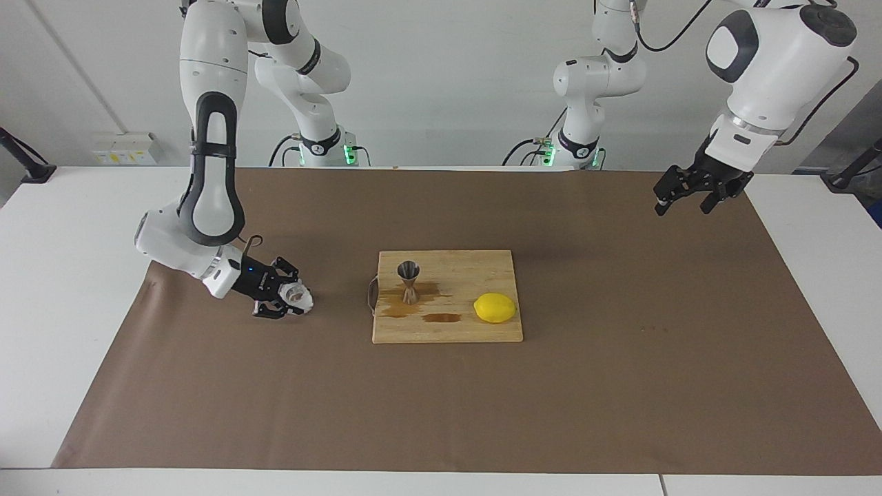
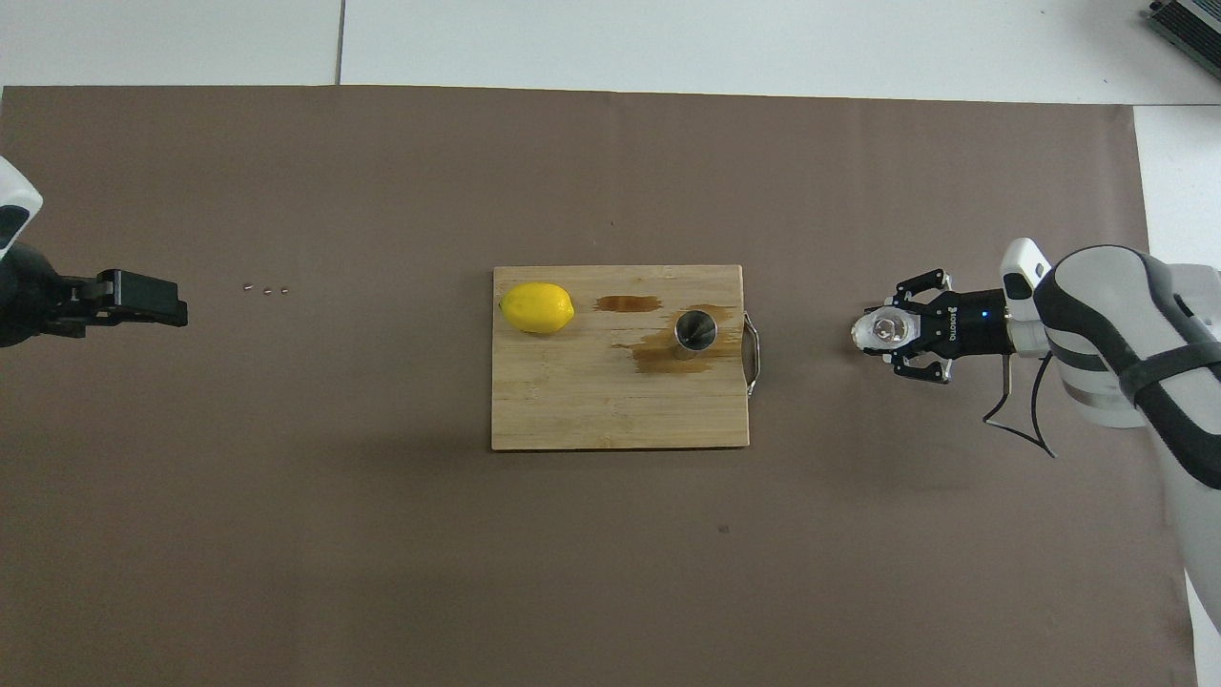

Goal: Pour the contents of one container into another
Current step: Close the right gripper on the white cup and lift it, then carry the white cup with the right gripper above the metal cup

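A wooden cutting board (image 1: 448,327) lies at the centre of a table covered in brown paper (image 1: 620,386). On it stands a small steel jigger (image 1: 409,281), upright in a brown wet patch (image 1: 413,306), with a lemon (image 1: 495,308) beside it.

At the left of the facing view, the right gripper (image 1: 293,297) is low over the paper, its fingers closed around a small glass cup (image 1: 299,297). The cup stands well apart from the board, level with the jigger.

At the upper right of that view, the left gripper (image 1: 682,198) hangs high above the paper's edge, jaws open and holding nothing.

The overhead view looks straight into the cup (image 2: 882,330) at centre right, clamped in the right gripper (image 2: 892,332), and into the mouth of the jigger (image 2: 695,329). It also shows three tiny specks (image 2: 266,289) on the paper at centre left, near the left gripper (image 2: 153,301), which the facing view does not show. Only the facing view shows the jigger's narrow waist and how high the left gripper is.

There is white lettering on the right gripper's body, too small to read.
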Motion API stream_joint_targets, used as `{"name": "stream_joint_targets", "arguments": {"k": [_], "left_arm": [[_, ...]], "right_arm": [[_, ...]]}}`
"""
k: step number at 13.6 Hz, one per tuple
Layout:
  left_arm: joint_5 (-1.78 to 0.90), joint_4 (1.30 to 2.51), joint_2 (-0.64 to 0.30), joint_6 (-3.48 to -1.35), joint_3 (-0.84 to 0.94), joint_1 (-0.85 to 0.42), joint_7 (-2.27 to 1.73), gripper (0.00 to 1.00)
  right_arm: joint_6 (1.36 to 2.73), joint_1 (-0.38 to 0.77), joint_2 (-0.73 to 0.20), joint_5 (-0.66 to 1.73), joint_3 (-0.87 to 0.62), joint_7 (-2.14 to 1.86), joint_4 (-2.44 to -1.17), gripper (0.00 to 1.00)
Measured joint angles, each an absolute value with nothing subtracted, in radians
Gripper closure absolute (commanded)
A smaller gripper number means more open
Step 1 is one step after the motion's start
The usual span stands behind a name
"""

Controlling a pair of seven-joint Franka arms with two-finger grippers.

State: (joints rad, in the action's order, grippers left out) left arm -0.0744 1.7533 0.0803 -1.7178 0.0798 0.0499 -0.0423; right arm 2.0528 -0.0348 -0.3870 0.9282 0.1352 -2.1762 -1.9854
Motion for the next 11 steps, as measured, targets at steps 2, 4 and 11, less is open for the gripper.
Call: {"name": "stream_joint_targets", "arguments": {"k": [2,4,11], "left_arm": [[-0.072,1.743,0.103,-1.680,0.070,0.050,-0.011,0.00],[-0.071,1.738,0.121,-1.646,0.067,0.050,0.009,0.00],[-0.071,1.725,0.130,-1.620,0.070,0.048,0.018,0.00]], "right_arm": [[2.054,0.003,-0.364,0.919,0.132,-2.110,-1.969,0.52],[2.067,0.063,-0.317,0.829,0.130,-1.968,-1.949,0.52],[2.069,0.209,-0.195,0.691,0.126,-1.589,-1.918,0.52]]}}
